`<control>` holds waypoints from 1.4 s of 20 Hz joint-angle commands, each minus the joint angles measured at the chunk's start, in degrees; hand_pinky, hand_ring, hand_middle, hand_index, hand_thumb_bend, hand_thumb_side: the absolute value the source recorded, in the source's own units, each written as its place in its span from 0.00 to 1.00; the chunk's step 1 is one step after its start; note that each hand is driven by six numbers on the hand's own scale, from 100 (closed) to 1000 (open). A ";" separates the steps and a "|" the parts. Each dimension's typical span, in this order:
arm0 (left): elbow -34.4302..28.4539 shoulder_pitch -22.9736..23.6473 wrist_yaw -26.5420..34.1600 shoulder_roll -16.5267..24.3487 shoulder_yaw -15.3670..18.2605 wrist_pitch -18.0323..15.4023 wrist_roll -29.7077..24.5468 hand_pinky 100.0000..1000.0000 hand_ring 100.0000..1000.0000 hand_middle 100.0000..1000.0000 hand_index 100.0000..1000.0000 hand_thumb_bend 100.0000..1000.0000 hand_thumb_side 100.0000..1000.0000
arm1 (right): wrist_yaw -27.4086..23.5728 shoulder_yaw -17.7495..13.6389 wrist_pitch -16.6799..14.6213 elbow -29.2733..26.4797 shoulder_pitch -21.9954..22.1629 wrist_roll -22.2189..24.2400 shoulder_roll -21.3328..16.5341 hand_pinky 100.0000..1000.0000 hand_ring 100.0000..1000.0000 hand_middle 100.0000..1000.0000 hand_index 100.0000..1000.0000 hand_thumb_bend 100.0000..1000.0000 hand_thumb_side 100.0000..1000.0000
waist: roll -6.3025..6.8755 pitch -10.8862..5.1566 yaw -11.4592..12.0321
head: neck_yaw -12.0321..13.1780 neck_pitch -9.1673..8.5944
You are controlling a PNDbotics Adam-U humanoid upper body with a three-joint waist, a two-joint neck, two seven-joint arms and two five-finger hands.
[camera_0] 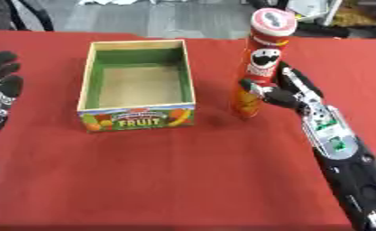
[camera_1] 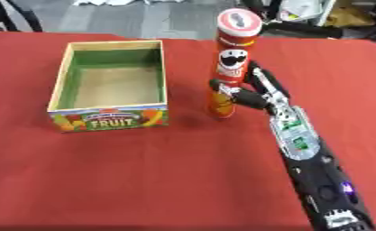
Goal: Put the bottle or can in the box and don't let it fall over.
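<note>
Here, a tall red can [camera_0: 258,67] with a pale lid was seen standing upright on the red table [camera_0: 183,180], just to the right of the box [camera_0: 137,83] and not inside it. The box, an open wooden crate with a green inner wall and a fruit label on its near side, was seen with nothing in it.

The right arm was stretched in from the lower right corner, its forearm angled up and leftward toward the can. The right hand [camera_1: 250,92] was placed against the can's right side at about mid-height, with the thumb brought round the near face and the fingers [camera_0: 295,76] laid behind and beside the tube, so that the can was held between them. The can's base appeared to be resting on the cloth.

The left hand [camera_0: 1,83] was shown at the left edge of the left eye view, raised with its fingers spread and relaxed, well apart from the box and holding nothing.
</note>
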 commanded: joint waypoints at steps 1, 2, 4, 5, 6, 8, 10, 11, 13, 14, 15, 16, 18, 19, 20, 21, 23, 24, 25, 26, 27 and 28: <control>-0.60 -0.72 0.23 0.61 0.07 -0.07 -0.08 0.85 0.85 0.80 0.87 0.61 0.69 | -0.02 -0.51 0.20 0.04 -1.45 -0.92 0.10 0.94 0.83 0.85 0.99 0.48 0.38 | 0.23 -0.74 0.03 | -0.22 0.09; -0.59 -0.72 0.23 0.60 0.07 -0.07 -0.08 0.85 0.85 0.80 0.87 0.61 0.69 | 0.07 -0.58 0.34 0.30 -1.52 -1.29 0.24 0.94 0.83 0.85 0.98 0.47 0.37 | 0.24 -0.75 0.03 | -0.23 0.11; -0.59 -0.73 0.24 0.57 0.05 -0.08 -0.08 0.85 0.85 0.80 0.87 0.61 0.69 | 0.26 -0.71 0.71 0.86 -1.66 -2.36 0.50 0.94 0.83 0.84 0.96 0.45 0.36 | 0.26 -0.76 0.05 | -0.29 0.12; -0.58 -0.72 0.24 0.56 0.04 -0.08 -0.09 0.85 0.85 0.80 0.87 0.61 0.69 | 0.36 -0.81 0.95 1.17 -1.72 -3.11 0.63 0.94 0.83 0.84 0.94 0.44 0.34 | 0.26 -0.76 0.07 | -0.29 0.12; -0.57 -0.72 0.24 0.55 0.04 -0.08 -0.10 0.85 0.85 0.80 0.87 0.61 0.69 | 0.47 -0.90 1.17 1.48 -1.78 -3.92 0.75 0.94 0.84 0.84 0.92 0.43 0.33 | 0.26 -0.77 0.09 | -0.30 0.13; -0.57 -0.71 0.26 0.54 0.04 -0.08 -0.11 0.85 0.85 0.80 0.87 0.61 0.69 | 0.60 -1.14 1.69 2.16 -1.89 -5.92 1.02 0.94 0.84 0.84 0.86 0.37 0.26 | 0.27 -0.77 0.13 | -0.33 0.17; -0.57 -0.70 0.28 0.54 0.04 -0.08 -0.09 0.85 0.85 0.80 0.87 0.61 0.69 | 0.54 -1.34 2.21 2.94 -1.98 -8.16 1.38 0.94 0.85 0.84 0.74 0.28 0.16 | 0.27 -0.77 0.16 | -0.38 0.15; -0.58 -0.70 0.31 0.52 0.04 -0.08 -0.09 0.85 0.85 0.80 0.87 0.61 0.69 | 0.45 -1.47 2.47 3.29 -2.03 -9.45 1.54 0.94 0.85 0.83 0.64 0.21 0.07 | 0.27 -0.77 0.18 | -0.42 0.11; -0.58 -0.72 0.34 0.49 0.01 -0.07 -0.11 0.85 0.85 0.80 0.87 0.61 0.69 | 0.24 -1.55 2.92 3.79 -2.13 -12.04 1.85 0.93 0.84 0.81 0.47 0.10 0.00 | 0.26 -0.76 0.23 | -0.52 0.02; -0.58 -0.73 0.35 0.48 0.01 -0.07 -0.12 0.85 0.85 0.80 0.87 0.61 0.69 | 0.11 -1.48 3.10 3.96 -2.19 -13.04 1.95 0.92 0.83 0.80 0.42 0.05 0.00 | 0.26 -0.75 0.25 | -0.57 0.00; -0.58 -0.73 0.36 0.47 0.01 -0.06 -0.11 0.85 0.85 0.80 0.87 0.61 0.69 | -0.12 -1.45 3.35 4.16 -2.23 -13.87 2.04 0.91 0.81 0.77 0.37 0.00 0.00 | 0.24 -0.75 0.28 | -0.66 -0.06; -0.58 -0.73 0.38 0.46 0.02 -0.05 -0.10 0.85 0.85 0.80 0.87 0.61 0.69 | -0.45 -1.46 3.64 4.34 -2.27 -14.66 2.09 0.90 0.78 0.74 0.31 0.00 0.00 | 0.22 -0.75 0.30 | -0.75 -0.12; -0.57 -0.73 0.41 0.42 0.03 -0.02 -0.07 0.85 0.85 0.80 0.87 0.61 0.69 | -1.25 -1.54 4.25 4.62 -2.31 -16.58 2.10 0.88 0.75 0.71 0.27 0.00 0.00 | 0.18 -0.74 0.35 | -0.88 -0.24; -0.57 -0.72 0.41 0.41 0.02 -0.01 -0.08 0.85 0.85 0.80 0.87 0.61 0.69 | -1.57 -1.52 4.43 4.69 -2.31 -17.38 2.05 0.88 0.73 0.69 0.26 0.00 0.00 | 0.16 -0.73 0.37 | -0.93 -0.32; -0.56 -0.72 0.41 0.41 0.01 0.00 -0.10 0.85 0.85 0.80 0.87 0.61 0.69 | -1.84 -1.47 4.52 4.73 -2.30 -17.92 1.97 0.88 0.73 0.68 0.26 0.00 0.00 | 0.13 -0.73 0.39 | -0.98 -0.40; -0.56 -0.71 0.41 0.41 0.03 0.01 -0.09 0.85 0.85 0.80 0.87 0.61 0.69 | -2.08 -1.50 4.56 4.73 -2.29 -18.34 1.86 0.88 0.72 0.68 0.25 0.00 0.00 | 0.11 -0.74 0.41 | -1.03 -0.47; -0.54 -0.70 0.40 0.43 0.05 0.02 -0.07 0.85 0.85 0.80 0.87 0.61 0.69 | -2.50 -1.59 4.54 4.56 -2.37 -18.88 1.60 0.88 0.72 0.67 0.25 0.00 0.00 | 0.08 -0.76 0.44 | -1.04 -0.52; -0.54 -0.69 0.39 0.44 0.06 0.02 -0.07 0.85 0.85 0.80 0.87 0.61 0.69 | -2.72 -1.65 4.54 4.35 -2.47 -19.05 1.41 0.88 0.72 0.67 0.25 0.00 0.00 | 0.07 -0.77 0.46 | -1.04 -0.53; -0.54 -0.70 0.38 0.44 0.08 0.03 -0.05 0.85 0.85 0.80 0.87 0.61 0.69 | -2.99 -1.70 4.57 4.05 -2.61 -19.15 1.22 0.88 0.72 0.67 0.25 0.00 0.00 | 0.06 -0.78 0.47 | -1.03 -0.54; -0.54 -0.71 0.38 0.45 0.10 0.03 -0.03 0.85 0.85 0.80 0.87 0.61 0.69 | -3.33 -1.74 4.64 3.73 -2.78 -19.17 1.05 0.89 0.72 0.67 0.25 0.00 0.00 | 0.07 -0.78 0.49 | -1.03 -0.55; -0.54 -0.72 0.38 0.45 0.10 0.04 -0.01 0.85 0.85 0.80 0.87 0.61 0.69 | -3.65 -1.75 4.67 3.31 -3.09 -19.14 0.84 0.89 0.72 0.67 0.25 0.00 0.00 | 0.08 -0.79 0.53 | -1.02 -0.54; -0.54 -0.73 0.39 0.45 0.09 0.03 -0.02 0.85 0.85 0.80 0.87 0.61 0.69 | -3.95 -1.75 4.72 2.88 -3.44 -19.04 0.62 0.89 0.72 0.67 0.25 0.00 0.00 | 0.10 -0.79 0.57 | -1.01 -0.53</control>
